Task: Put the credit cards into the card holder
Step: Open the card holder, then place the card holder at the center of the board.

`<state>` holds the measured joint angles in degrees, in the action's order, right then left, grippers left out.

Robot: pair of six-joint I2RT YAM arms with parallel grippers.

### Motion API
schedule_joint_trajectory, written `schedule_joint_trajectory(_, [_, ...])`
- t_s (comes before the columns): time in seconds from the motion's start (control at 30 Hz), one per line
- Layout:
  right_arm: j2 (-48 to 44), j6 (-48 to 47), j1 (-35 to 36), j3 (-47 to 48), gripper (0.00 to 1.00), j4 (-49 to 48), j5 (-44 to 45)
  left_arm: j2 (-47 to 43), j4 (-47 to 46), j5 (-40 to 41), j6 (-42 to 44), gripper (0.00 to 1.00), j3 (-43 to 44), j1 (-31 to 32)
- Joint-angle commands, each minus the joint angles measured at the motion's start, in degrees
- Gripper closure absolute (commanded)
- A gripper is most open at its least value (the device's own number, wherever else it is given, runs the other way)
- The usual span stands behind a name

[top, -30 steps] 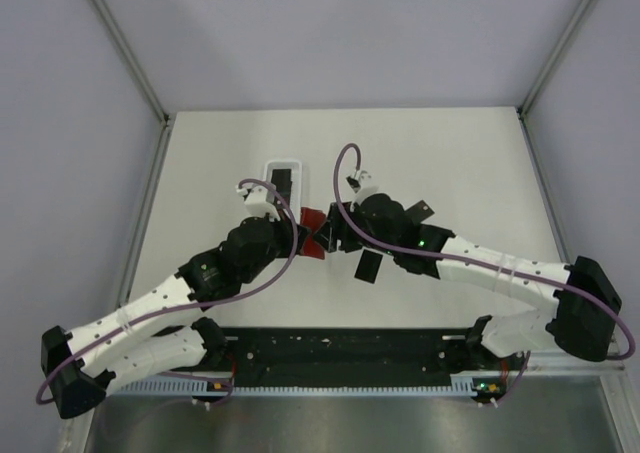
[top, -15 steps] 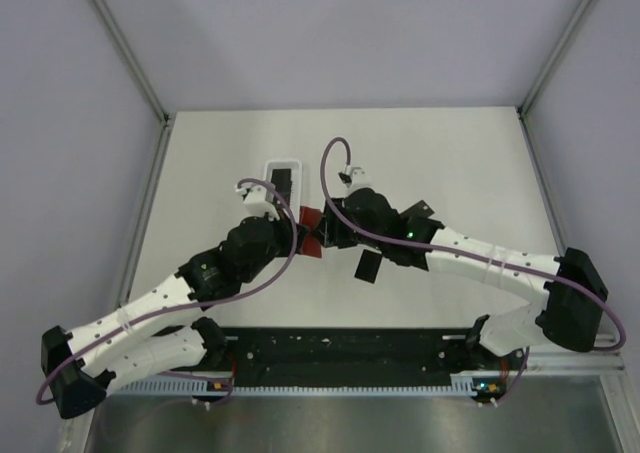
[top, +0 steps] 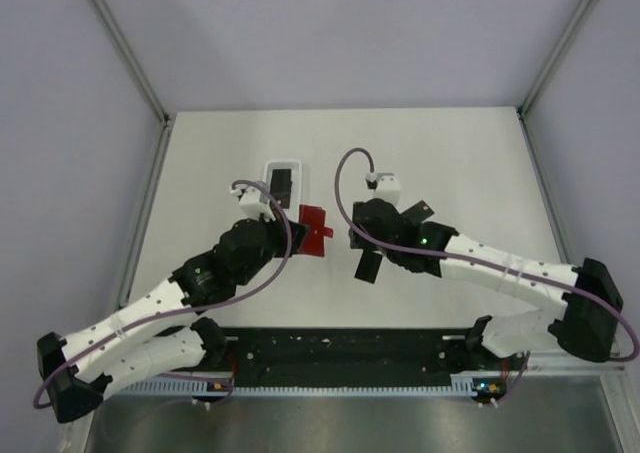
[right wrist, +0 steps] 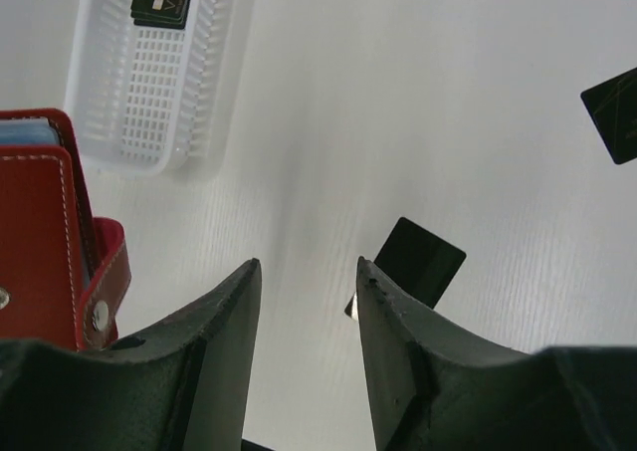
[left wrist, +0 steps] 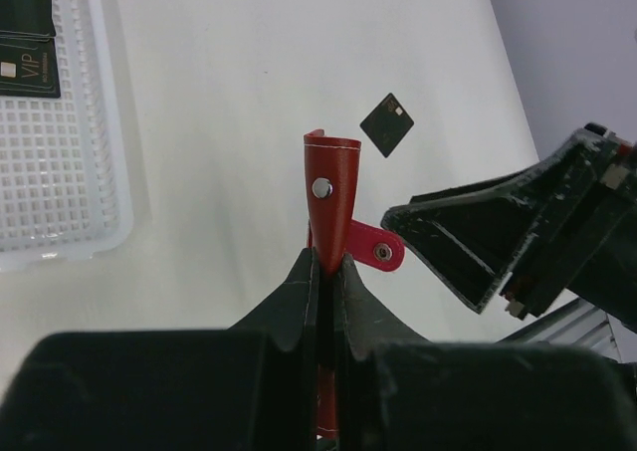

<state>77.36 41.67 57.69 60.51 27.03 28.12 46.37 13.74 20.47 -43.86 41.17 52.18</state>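
The red card holder (top: 316, 226) is pinched upright in my shut left gripper (top: 298, 229); in the left wrist view it (left wrist: 330, 197) stands between the fingers with its snap tab hanging to the right. My right gripper (right wrist: 309, 272) is open and empty, just right of the holder (right wrist: 45, 232), whose pale blue inside shows at its top. One black credit card (right wrist: 423, 262) lies on the table by my right finger; it also shows in the top view (top: 367, 266). A second card (top: 422, 211) lies farther right.
A white mesh tray (top: 283, 163) stands behind the holder with black cards (left wrist: 28, 48) in it; it also shows in the right wrist view (right wrist: 149, 103). Metal frame rails run along the table's sides.
My right gripper has drawn back to the right, away from the card holder, which now shows more fully. The left arm has shifted slightly, still holding it.
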Motion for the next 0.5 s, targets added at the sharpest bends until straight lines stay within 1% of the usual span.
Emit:
schedule_joint_trajectory(0.0, [-12.83, -2.99, -0.03, -9.51, 0.54, -13.99, -2.88, 0.39, -3.89, 0.19, -0.79, 1.00, -0.56, 0.20])
schedule_joint_trajectory(0.1, [-17.76, -4.05, -0.04, -13.30, 0.49, -17.97, -6.75, 1.18, -6.08, -0.17, -0.35, 1.00, -1.61, 0.20])
schedule_joint_trajectory(0.23, [-22.68, -3.70, -0.04, -16.20, 0.45, -16.48, -6.85, 3.89, -11.79, -0.08, 0.87, 1.00, -3.11, 0.11])
schedule_joint_trajectory(0.3, [-25.14, -3.26, -0.21, -17.18, 0.44, -14.73, -5.98, 6.87, -13.29, -0.95, 1.93, 1.00, -2.67, -0.06])
schedule_joint_trajectory(0.33, [-26.20, -2.91, -0.12, -17.35, 0.43, -13.07, -5.36, 8.28, -15.65, -1.65, 2.54, 1.00, -2.32, -0.15])
schedule_joint_trajectory(0.4, [-27.61, -1.69, -0.39, -17.27, 0.43, -8.77, -3.26, 12.06, -17.59, -2.80, 3.77, 1.00, -1.36, -0.76])
schedule_joint_trajectory(0.47, [-29.10, -0.37, -1.52, -17.62, 0.44, -4.37, -3.16, 15.49, -19.53, -4.90, 5.18, 1.00, -0.57, -1.64])
